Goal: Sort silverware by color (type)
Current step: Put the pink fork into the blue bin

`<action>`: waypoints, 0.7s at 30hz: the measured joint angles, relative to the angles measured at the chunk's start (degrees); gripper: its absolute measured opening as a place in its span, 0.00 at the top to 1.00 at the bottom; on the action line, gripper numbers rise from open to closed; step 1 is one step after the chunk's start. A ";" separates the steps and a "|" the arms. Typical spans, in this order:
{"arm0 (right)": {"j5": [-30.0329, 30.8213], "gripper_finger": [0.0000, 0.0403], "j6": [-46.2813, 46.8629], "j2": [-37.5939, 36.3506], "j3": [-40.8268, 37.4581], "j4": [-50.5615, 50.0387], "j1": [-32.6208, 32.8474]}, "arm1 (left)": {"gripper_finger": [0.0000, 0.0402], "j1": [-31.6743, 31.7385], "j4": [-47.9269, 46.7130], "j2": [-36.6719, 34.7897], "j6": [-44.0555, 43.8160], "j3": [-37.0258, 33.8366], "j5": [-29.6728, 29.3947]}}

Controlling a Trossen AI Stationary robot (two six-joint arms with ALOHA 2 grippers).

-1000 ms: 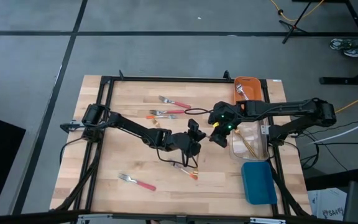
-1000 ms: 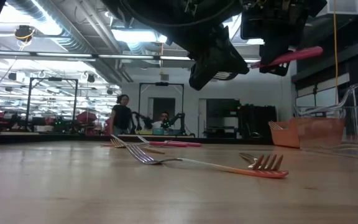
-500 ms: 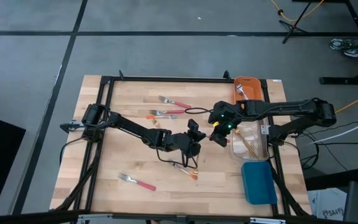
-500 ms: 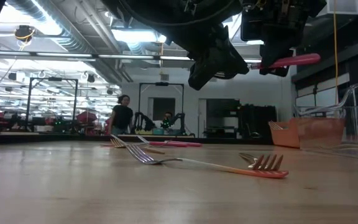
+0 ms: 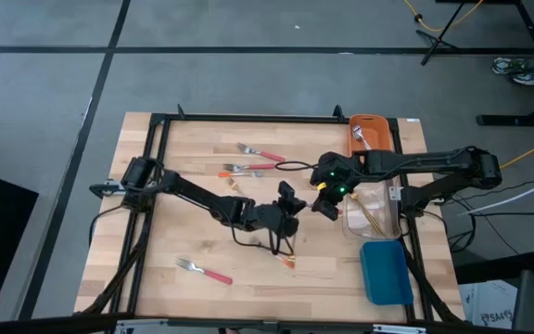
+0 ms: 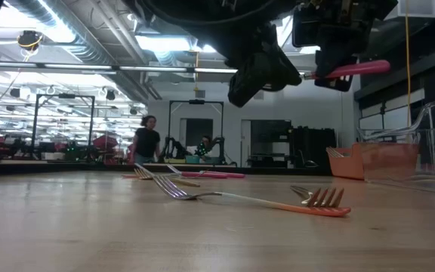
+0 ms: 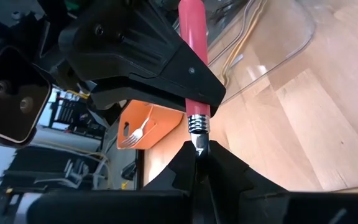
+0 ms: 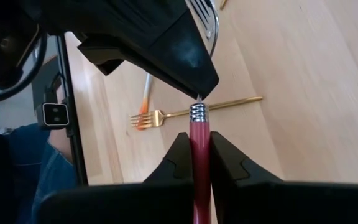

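Held between both grippers above the middle of the wooden tabletop [image 5: 193,186] is a pink-red-handled utensil [image 6: 351,69]: the left gripper [image 5: 290,206] is clenched on its thin metal tip, as seen in the left wrist view, while the right gripper [image 5: 324,198] is clamped around its pink handle, as seen in the right wrist view. Farther left on the tabletop, a silver fork with a pink-red handle [image 5: 204,271] is seen lying near the front edge, and three more pink- or orange-handled forks [image 5: 253,160] are grouped toward the back. Just below the left gripper, an orange-handled fork [image 5: 280,257] lies flat. A thin all-gold fork [image 8: 191,112] is shown on the wood in the right wrist view. At the right edge, an orange rectangular bin [image 5: 371,133] holding a silver fork [image 5: 362,139], a clear bin [image 5: 375,211] holding gold utensils, and a blue bin [image 5: 385,271] are lined up in a row.
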 joint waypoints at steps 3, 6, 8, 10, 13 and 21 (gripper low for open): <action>-0.05 0.98 -0.01 -0.08 0.05 0.30 0.00 | 0.95 -0.80 0.11 0.00 0.01 0.00 -1.75; 0.04 0.98 0.03 -0.15 0.05 0.53 0.00 | 0.95 -1.01 0.20 0.00 0.04 0.00 -2.75; 0.08 0.98 0.12 -0.15 0.07 0.61 0.00 | 0.95 -0.98 0.18 0.00 0.14 0.00 -3.32; 0.29 0.98 0.18 -0.15 0.05 0.75 -0.02 | 0.95 -0.74 0.18 0.00 0.17 0.00 -3.51; 0.57 0.98 0.34 -0.15 0.05 0.81 -0.07 | 0.94 -0.53 0.15 0.00 0.08 0.00 -3.59; 1.32 0.98 0.56 -0.13 -0.07 0.12 -0.12 | 0.84 -0.51 1.44 -0.10 -0.35 0.02 -3.61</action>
